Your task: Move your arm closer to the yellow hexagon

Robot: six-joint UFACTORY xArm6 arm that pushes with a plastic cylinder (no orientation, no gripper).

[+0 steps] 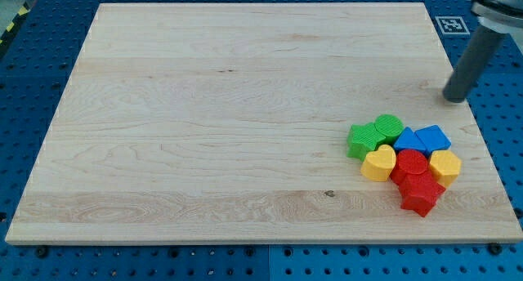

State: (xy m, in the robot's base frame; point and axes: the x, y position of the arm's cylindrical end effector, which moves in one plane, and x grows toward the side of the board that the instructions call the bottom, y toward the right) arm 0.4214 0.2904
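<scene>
The yellow hexagon (pixel 446 165) sits at the right end of a tight cluster of blocks near the board's lower right. My tip (pixel 454 99) is at the board's right edge, above the cluster, roughly a block's length or two from the yellow hexagon and touching no block. In the cluster are a yellow heart (pixel 378 163), a green star (pixel 362 140), a green round block (pixel 389 127), two blue blocks (pixel 409 140) (pixel 433 138), a red round block (pixel 411 163) and a red star (pixel 420 194).
The wooden board (pixel 204 134) lies on a blue perforated table. A black and white marker tag (pixel 450 24) sits just off the board's top right corner. The board's right edge runs close to the cluster.
</scene>
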